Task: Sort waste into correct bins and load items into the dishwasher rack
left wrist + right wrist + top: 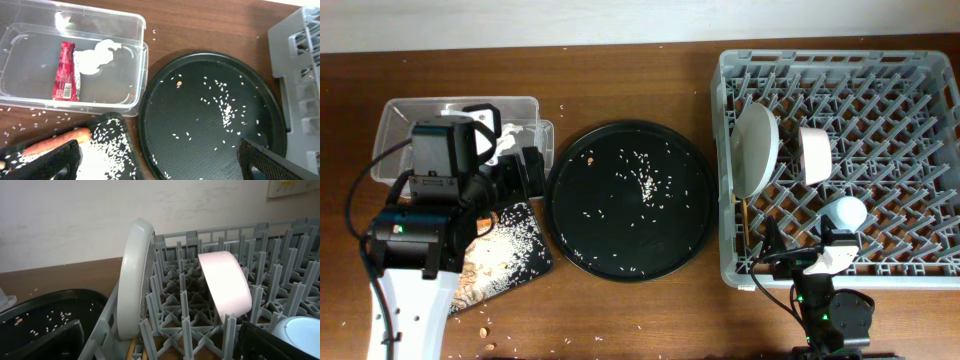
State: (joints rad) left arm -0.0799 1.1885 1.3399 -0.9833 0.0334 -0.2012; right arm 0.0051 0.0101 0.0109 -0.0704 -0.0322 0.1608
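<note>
The clear tub (395, 112) at the back left holds a red wrapper (65, 77) and a white tissue (97, 56). The black rectangular tray (535, 262) in front of it holds a carrot piece (55, 142) and a heap of rice (105, 150). More rice grains (645, 182) lie on the round black tray. The grey rack (840, 60) holds the plate (757, 148), the white bowl (815, 153), the blue cup (843, 212) and the chopsticks (747, 225). My left gripper (520, 172) is open and empty over the gap between the two trays. My right gripper (798, 250) is open and empty at the rack's front edge.
The large round black tray (620, 245) sits mid-table between the bins and the rack. Tan scraps (485, 325) and stray rice grains lie on the wood near the black rectangular tray. A pale wall runs along the back.
</note>
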